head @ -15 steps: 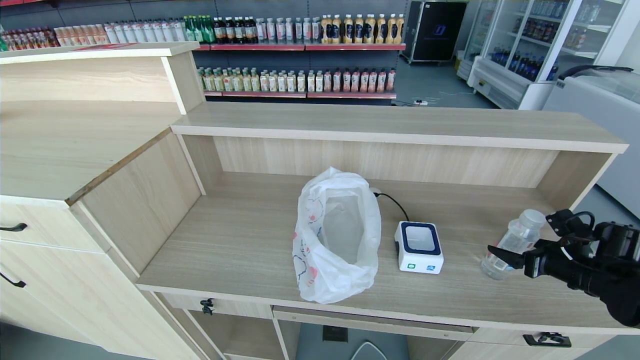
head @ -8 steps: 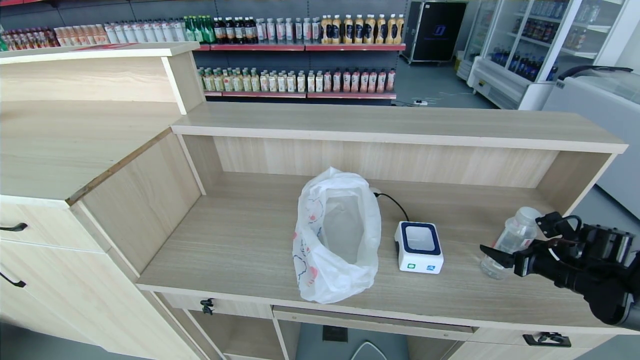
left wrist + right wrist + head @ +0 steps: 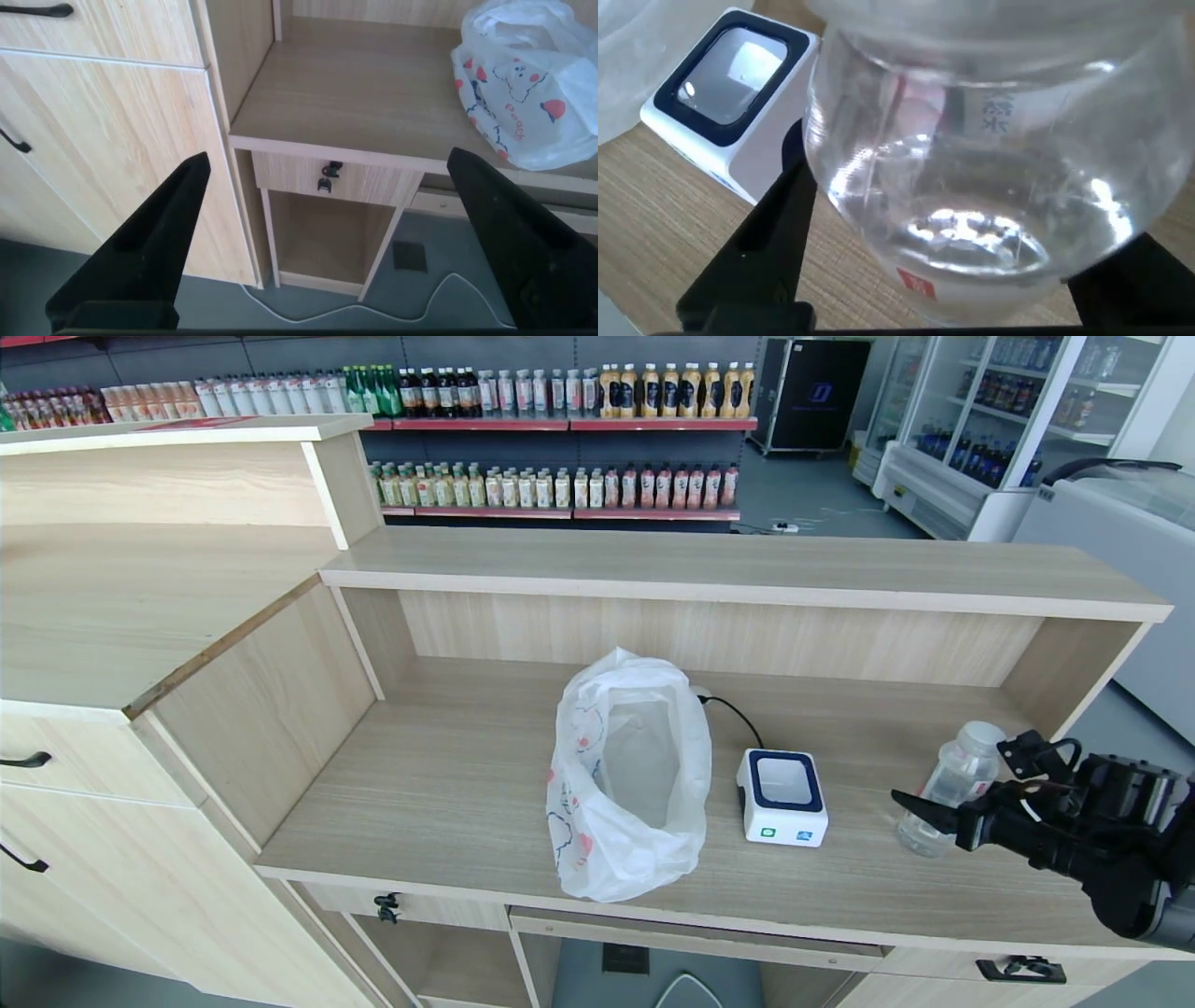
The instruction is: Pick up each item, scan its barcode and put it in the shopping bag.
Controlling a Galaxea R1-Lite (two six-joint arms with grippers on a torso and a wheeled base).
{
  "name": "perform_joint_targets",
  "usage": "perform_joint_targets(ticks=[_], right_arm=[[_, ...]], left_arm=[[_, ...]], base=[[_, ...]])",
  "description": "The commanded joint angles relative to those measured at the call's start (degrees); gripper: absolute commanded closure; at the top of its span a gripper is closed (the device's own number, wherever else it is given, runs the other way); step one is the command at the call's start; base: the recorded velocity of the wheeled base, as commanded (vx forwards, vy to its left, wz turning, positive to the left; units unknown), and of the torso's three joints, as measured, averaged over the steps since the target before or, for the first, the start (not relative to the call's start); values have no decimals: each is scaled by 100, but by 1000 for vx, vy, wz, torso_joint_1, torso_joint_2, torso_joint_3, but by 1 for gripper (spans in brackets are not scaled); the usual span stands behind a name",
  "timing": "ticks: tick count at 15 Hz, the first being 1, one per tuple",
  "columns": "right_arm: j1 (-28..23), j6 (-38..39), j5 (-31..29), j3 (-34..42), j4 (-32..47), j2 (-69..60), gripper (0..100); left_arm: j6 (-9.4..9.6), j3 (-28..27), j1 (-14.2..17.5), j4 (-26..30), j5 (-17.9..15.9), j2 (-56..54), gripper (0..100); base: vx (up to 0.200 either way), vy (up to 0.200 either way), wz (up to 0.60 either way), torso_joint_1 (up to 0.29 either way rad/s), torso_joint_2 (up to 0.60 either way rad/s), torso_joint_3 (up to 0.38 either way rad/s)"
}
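A clear plastic water bottle (image 3: 945, 789) with a white cap stands at the right end of the wooden counter (image 3: 448, 784). My right gripper (image 3: 960, 782) is closing on it, one finger on each side of its body. The right wrist view has the bottle (image 3: 971, 177) close up between the dark fingers (image 3: 757, 261). A white scanner (image 3: 782, 795) with a dark-rimmed window sits just left of the bottle (image 3: 729, 93). An open white shopping bag (image 3: 630, 784) stands left of the scanner. My left gripper (image 3: 329, 157) hangs open, low and in front of the counter's left end, with the bag (image 3: 528, 84) beyond it.
A raised shelf (image 3: 728, 569) runs over the back of the counter, and a side wall (image 3: 1074, 663) closes its right end. A black cable (image 3: 733, 709) leads from the scanner to the back. Drawers with dark handles (image 3: 322, 177) sit under the counter.
My right gripper has moved a little to the left along the counter. The bottle's top has shifted left with it.
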Motion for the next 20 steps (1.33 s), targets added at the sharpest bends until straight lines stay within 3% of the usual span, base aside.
perform_joint_targets(ticks=[1,6,10,12,15,17,18,20], right_arm=[[-1,10,33,-23,-8,-16,100],[-54,221,191,-5,-140,-78,100],[-63,1083,305,135,-131,-737,100],[-54,2313,1158,197,-140,-1598,100],[16,4765,3092,100,-289,-3497,100],[245,5134,3259,30,-465,-3848,100],[965,5521,3259,-84,-799,-4270,100],[1853,5829,3267,-199,-1168,-4472,100]], left_arm=[[-2,0,1,0,4,-2,0],[-2,0,1,0,4,-2,0],[-2,0,1,0,4,-2,0],[-2,0,1,0,4,-2,0],[-2,0,1,0,4,-2,0],[-2,0,1,0,4,-2,0],[-2,0,1,0,4,-2,0],[-2,0,1,0,4,-2,0]], base=[[0,0,0,0,0,0],[0,0,0,0,0,0],[0,0,0,0,0,0],[0,0,0,0,0,0],[0,0,0,0,0,0],[0,0,0,0,0,0],[0,0,0,0,0,0],[0,0,0,0,0,0]])
